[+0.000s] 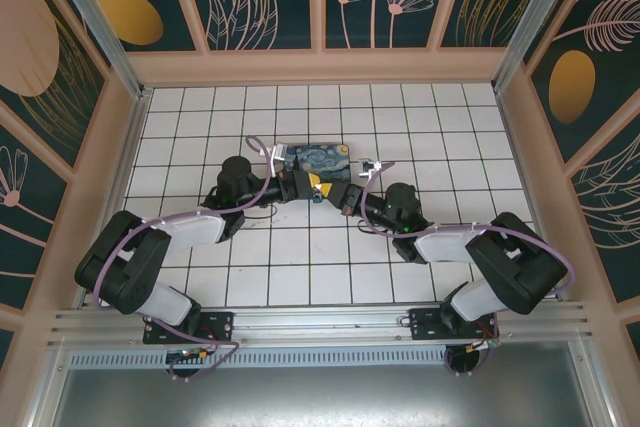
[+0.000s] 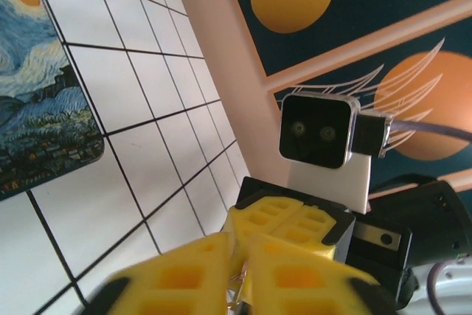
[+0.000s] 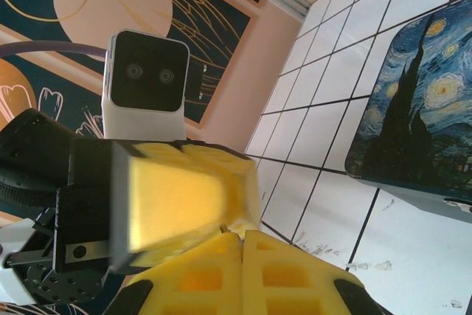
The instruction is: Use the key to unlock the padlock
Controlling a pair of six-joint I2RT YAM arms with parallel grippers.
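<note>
Over the white-tiled counter [image 1: 300,247], just near of the Starry-Night-painted blue box [image 1: 315,159], the left arm's yellow-fingered gripper [image 1: 311,185] and the right arm's yellow-fingered gripper [image 1: 343,199] met tip to tip along a left-right line. Both were pinched narrow. A tiny blue-teal padlock [image 1: 319,197] seemed to sit below them, equally near both. The thin brownish key was too small to make out, as was which gripper held what.

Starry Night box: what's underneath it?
The Starry Night box sits flat on the white tiled table. The tiles right beneath it are covered, so nothing there can be seen.
</note>
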